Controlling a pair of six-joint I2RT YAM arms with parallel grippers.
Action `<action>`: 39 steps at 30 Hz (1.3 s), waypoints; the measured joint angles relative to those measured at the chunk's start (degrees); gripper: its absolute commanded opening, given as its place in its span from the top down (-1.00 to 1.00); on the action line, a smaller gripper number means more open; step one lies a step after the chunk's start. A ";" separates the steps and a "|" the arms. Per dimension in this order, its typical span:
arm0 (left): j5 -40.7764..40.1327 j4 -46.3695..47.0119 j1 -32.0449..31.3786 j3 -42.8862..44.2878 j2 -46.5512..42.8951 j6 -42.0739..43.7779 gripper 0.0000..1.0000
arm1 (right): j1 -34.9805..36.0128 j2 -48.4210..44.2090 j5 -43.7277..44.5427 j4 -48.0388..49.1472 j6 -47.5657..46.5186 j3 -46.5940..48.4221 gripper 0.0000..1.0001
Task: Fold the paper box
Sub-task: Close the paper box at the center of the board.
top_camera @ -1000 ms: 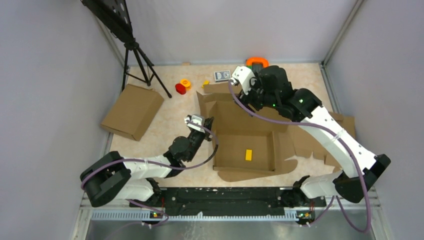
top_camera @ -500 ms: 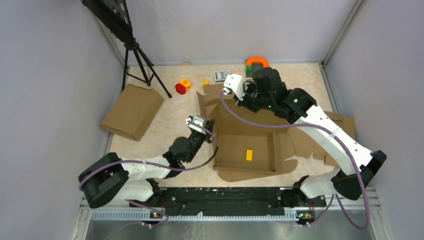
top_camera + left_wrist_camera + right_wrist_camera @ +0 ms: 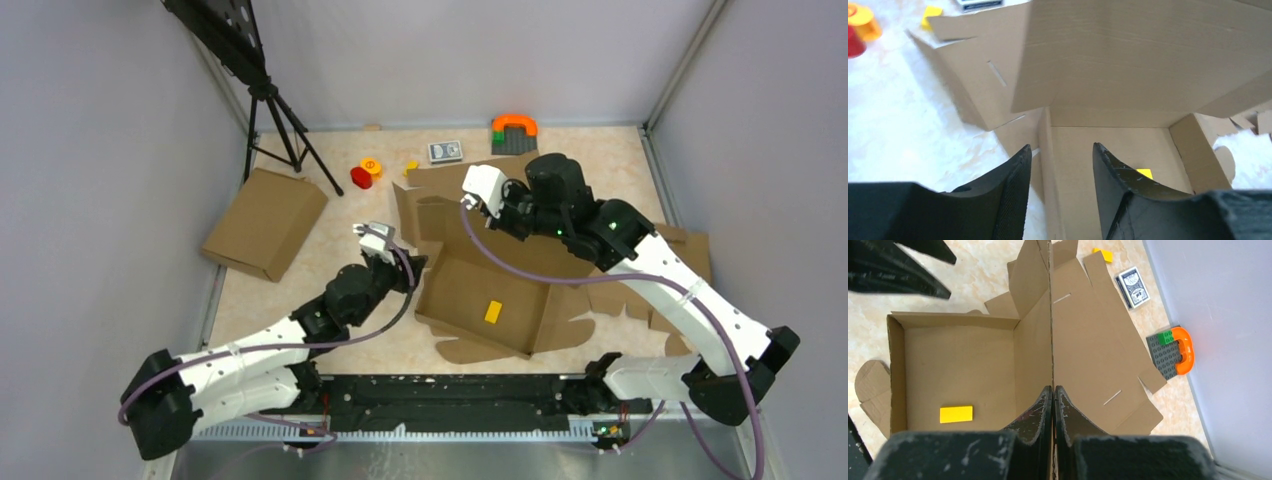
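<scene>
While the paper box (image 3: 480, 300) sits mid-table as a half-raised tray, with its outer flaps lying flat toward the far and right sides, the entries run as follows.

- **Right gripper (image 3: 1053, 392):** jaws pinched together on the top edge of the upright rear panel, holding it vertical.
- **Left gripper (image 3: 1062, 150):** jaws apart, in the air above the box's left wall.
- **Contents:** one yellow block (image 3: 491, 311) on the tray floor.
- **Step in hand, by judgement:** standing up the rear and left walls so that they meet at the corner.
- **Next move:** the left jaws need to seat on the side wall and steady it while the rear panel is folded over, with tabs lined up to slits. The pinch must not crease the board.
</scene>
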 measured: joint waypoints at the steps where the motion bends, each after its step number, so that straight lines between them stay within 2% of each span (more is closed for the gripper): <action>1: 0.09 -2.49 1.03 0.15 -1.16 -1.62 0.32 | 0.00 -0.13 -0.20 0.28 0.00 -0.33 1.00; 5: 3.78 -8.46 9.53 0.61 -2.97 -8.00 0.95 | 0.00 -0.24 -0.63 0.90 0.00 -0.72 1.00; 6: 5.64 -9.70 12.76 0.81 -2.91 -9.68 1.00 | 0.00 -0.26 -0.76 0.92 0.00 -0.72 1.00; 7: 7.82 -11.21 17.05 1.16 -2.34 -11.89 1.00 | 0.00 -0.31 -1.01 0.90 0.00 -0.72 1.00; 10: 10.32 -12.76 19.89 2.62 -0.37 -13.66 1.00 | 0.00 -0.42 -1.62 0.87 0.00 -0.72 1.00; 20: 19.80 -12.31 25.40 16.11 16.41 -15.13 1.00 | 0.00 -0.42 -3.21 0.76 0.00 -0.72 1.00; 30: 34.75 -12.37 25.97 19.93 23.87 -20.33 1.00 | 0.00 0.07 -3.32 0.76 0.74 -0.72 1.00; 39: 39.71 -11.98 23.50 18.32 23.85 -25.53 1.00 | 0.04 0.66 -4.02 1.33 2.01 -0.70 1.00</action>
